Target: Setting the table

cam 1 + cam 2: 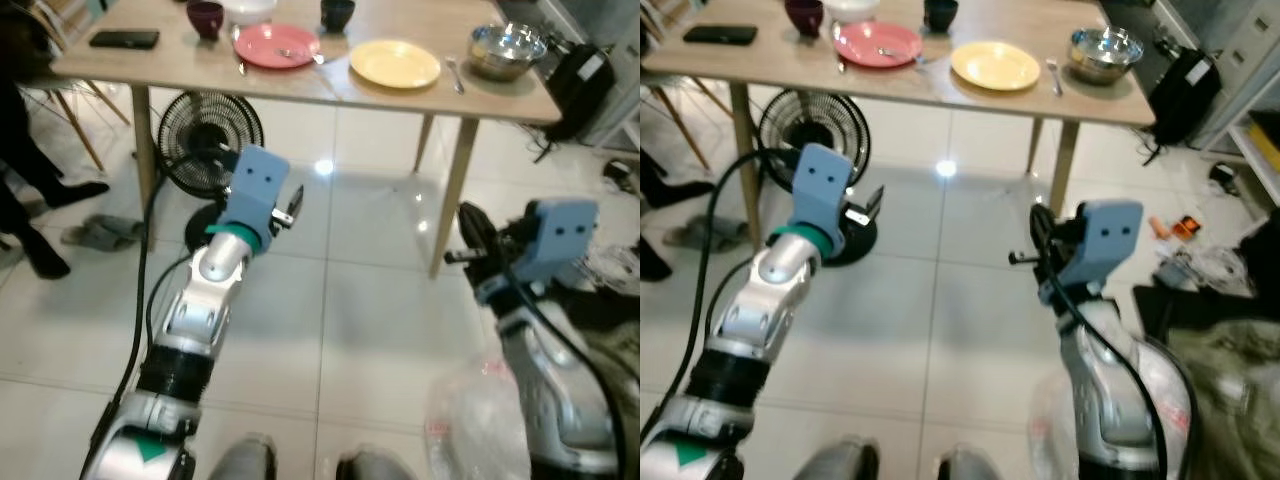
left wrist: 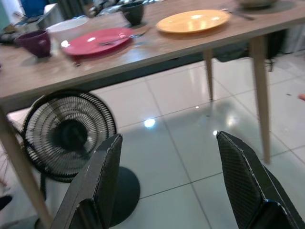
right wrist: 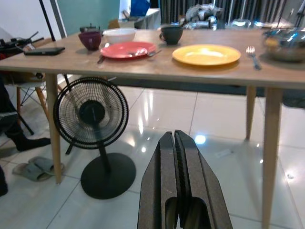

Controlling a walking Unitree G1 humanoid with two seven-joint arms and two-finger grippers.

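Observation:
A wooden table stands ahead of me. On it lie a red plate with a utensil across it, a yellow plate, a fork and a steel bowl. Farther back are a purple cup, a white bowl and a dark cup. My left gripper is open and empty, held low in front of the table. My right gripper is shut on nothing, also short of the table and below its top.
A black floor fan stands under the table's left end. A phone lies on the table's left corner. A person's legs and slippers are at the left. A black bag and floor clutter are at the right.

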